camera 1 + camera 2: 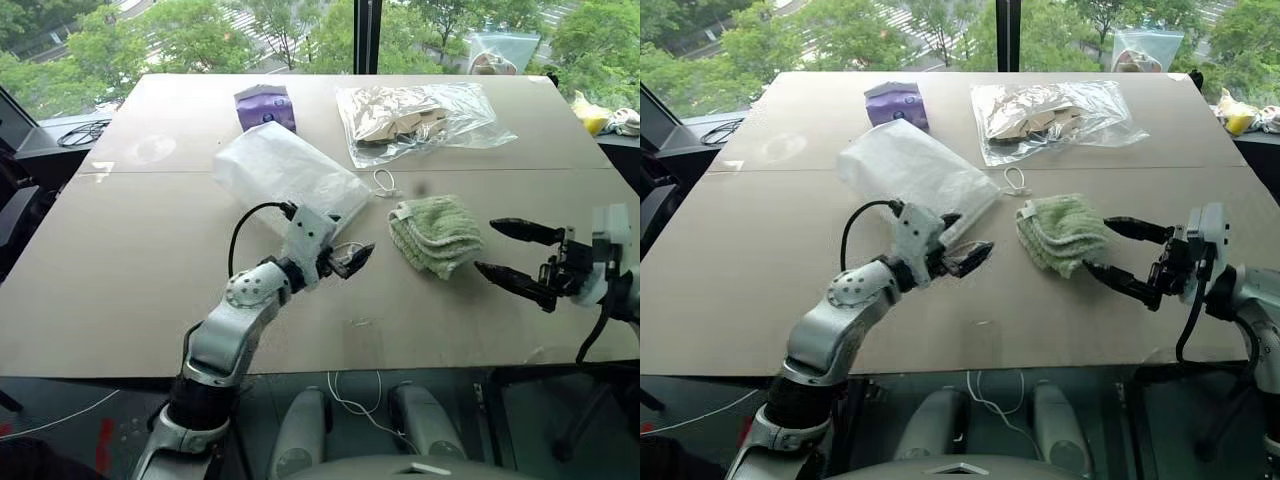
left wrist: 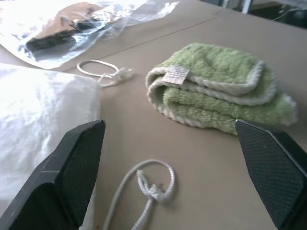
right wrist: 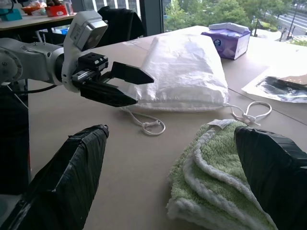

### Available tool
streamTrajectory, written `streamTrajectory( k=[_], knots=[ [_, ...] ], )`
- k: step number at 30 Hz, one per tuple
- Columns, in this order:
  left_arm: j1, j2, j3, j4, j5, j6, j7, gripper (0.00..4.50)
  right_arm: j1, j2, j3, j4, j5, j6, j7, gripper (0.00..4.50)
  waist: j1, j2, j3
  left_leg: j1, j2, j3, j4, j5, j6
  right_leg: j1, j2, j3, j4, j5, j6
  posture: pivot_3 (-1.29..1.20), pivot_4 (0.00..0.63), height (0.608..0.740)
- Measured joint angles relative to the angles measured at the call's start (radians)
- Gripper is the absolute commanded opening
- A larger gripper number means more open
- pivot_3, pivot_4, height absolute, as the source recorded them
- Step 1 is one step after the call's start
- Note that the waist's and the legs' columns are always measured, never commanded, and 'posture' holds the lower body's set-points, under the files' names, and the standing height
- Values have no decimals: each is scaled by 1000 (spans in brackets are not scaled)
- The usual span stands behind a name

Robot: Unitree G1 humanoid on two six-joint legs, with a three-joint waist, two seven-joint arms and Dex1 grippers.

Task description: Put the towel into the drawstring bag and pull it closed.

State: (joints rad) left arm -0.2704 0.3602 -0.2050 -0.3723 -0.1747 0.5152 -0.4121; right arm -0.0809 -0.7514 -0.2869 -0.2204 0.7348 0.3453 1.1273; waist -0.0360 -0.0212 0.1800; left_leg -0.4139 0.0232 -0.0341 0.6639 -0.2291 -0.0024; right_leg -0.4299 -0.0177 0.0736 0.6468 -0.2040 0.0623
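Flanking the folded light-green terry towel (image 1: 436, 234), both tools stood wide and empty.
Nothing was bagged yet: the white translucent drawstring bag (image 1: 285, 172) lay flat beyond the left tool (image 1: 352, 260), the right tool (image 1: 512, 257) just beside the towel.

Towel (image 1: 436, 234) is parked centre-right on the table (image 1: 120, 290), drawstring bag (image 1: 285, 172) just left of it, clear plastic bag (image 1: 415, 120) placed above.
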Motion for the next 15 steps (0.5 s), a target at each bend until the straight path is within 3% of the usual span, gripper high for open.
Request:
streamTrajectory(
  k=[8, 15],
  knots=[
    [-63, -68, -113, 177, 369, -79, 293, 4445, 29, -2, -10, -18, -7, -2, -13, 4500, 3, 0, 0, 0, 0, 0, 1, 0, 0, 1, 0, 0, 0, 0, 0, 0, 150, 740],
    [-103, -130, -115, 271, 512, -64, 417, 4445, 30, -9, -40, -19, -18, -4, -23, 4500, 1, 0, 0, 0, -1, 0, 1, 0, 0, 1, 0, 0, 0, 2, 4, 0, 150, 740]
  ],
)
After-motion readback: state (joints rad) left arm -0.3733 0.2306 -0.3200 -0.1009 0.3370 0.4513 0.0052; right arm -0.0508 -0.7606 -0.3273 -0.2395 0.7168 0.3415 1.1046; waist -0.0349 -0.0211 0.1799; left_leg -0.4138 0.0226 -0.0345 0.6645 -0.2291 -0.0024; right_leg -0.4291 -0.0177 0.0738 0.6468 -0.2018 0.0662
